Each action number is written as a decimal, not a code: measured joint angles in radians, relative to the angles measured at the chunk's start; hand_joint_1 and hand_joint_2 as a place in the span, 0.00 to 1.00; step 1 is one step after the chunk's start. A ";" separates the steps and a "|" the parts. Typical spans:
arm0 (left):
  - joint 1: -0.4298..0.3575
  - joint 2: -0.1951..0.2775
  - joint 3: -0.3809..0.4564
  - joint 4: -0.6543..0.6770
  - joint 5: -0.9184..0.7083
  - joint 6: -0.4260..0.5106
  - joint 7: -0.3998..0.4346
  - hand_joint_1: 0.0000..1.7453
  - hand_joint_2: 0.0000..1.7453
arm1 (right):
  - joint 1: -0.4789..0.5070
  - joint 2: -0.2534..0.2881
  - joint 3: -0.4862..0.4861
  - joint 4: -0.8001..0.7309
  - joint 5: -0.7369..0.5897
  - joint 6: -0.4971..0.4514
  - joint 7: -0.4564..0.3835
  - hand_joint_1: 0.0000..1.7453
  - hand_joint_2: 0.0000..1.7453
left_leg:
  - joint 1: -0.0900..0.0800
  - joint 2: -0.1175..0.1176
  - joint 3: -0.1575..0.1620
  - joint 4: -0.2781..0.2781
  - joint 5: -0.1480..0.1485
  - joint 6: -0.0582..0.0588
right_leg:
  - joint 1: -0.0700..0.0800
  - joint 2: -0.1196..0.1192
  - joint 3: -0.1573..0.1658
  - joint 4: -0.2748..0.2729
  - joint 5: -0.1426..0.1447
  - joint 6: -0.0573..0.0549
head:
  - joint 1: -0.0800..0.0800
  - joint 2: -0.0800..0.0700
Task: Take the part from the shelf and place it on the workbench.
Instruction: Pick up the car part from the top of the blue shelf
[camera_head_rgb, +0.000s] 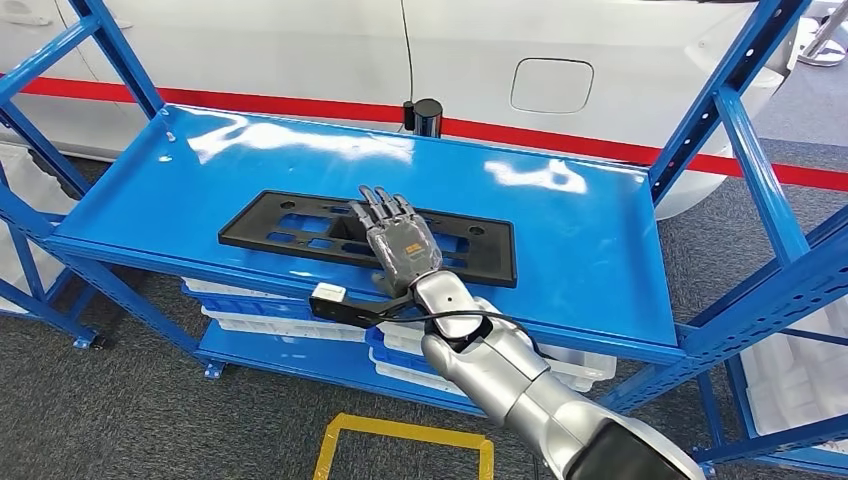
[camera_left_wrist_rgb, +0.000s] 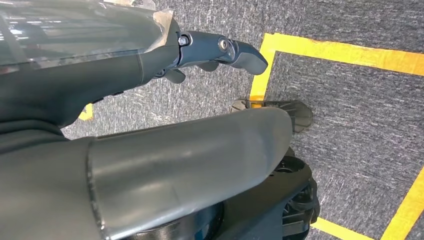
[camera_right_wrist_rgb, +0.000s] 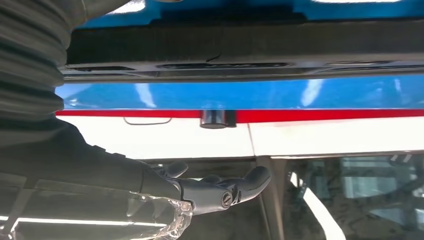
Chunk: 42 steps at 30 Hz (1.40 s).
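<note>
the black slotted plastic part (camera_head_rgb: 365, 238) lies flat on the glossy blue shelf (camera_head_rgb: 590, 250), close to its front edge, with its long axis along that edge, left to right in the head view. the right hand (camera_head_rgb: 398, 240) reaches over the edge with its fingers straight and slightly spread, palm down above the part's middle and holding nothing; whether it touches i cannot tell, but this looks like lining up a grasp at the balance point. the left hand (camera_left_wrist_rgb: 220, 50) hangs over the grey carpet with fingers loosely extended, gripping nothing.
</note>
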<state>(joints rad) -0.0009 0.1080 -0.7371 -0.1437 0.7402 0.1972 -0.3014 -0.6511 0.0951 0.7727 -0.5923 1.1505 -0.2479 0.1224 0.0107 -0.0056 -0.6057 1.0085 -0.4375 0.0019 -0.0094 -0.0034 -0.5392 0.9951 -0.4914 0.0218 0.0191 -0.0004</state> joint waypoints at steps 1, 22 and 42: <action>0.000 0.000 -0.001 0.000 0.001 0.000 0.000 0.00 0.00 | -0.005 0.001 -0.002 0.011 0.004 0.002 0.005 0.00 1.00 | 0.000 0.000 0.000 0.000 0.000 0.000 | 0.000 0.000 0.000 0.000 0.000 0.000 | 0.000 0.000; -0.002 0.002 -0.005 0.002 0.005 -0.007 -0.005 0.00 0.00 | -0.037 0.010 -0.025 0.122 0.018 0.037 0.032 0.91 1.00 | 0.000 0.000 0.001 0.000 0.000 0.000 | 0.000 0.000 0.001 0.000 0.000 0.000 | 0.000 0.000; -0.014 0.001 -0.012 0.013 0.016 0.010 -0.006 0.00 0.00 | -0.038 0.021 -0.059 0.139 0.037 0.006 0.009 0.99 1.00 | 0.000 0.000 0.002 0.000 0.000 0.000 | 0.000 0.000 0.001 0.000 0.000 0.000 | 0.000 0.000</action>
<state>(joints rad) -0.0147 0.1088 -0.7487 -0.1308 0.7561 0.2070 -0.3072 -0.6894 0.1157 0.7139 -0.4536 1.1872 -0.2414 0.1315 0.0107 -0.0051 -0.6042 1.0085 -0.4374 0.0020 -0.0094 -0.0033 -0.5378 0.9951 -0.4914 0.0218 0.0192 -0.0004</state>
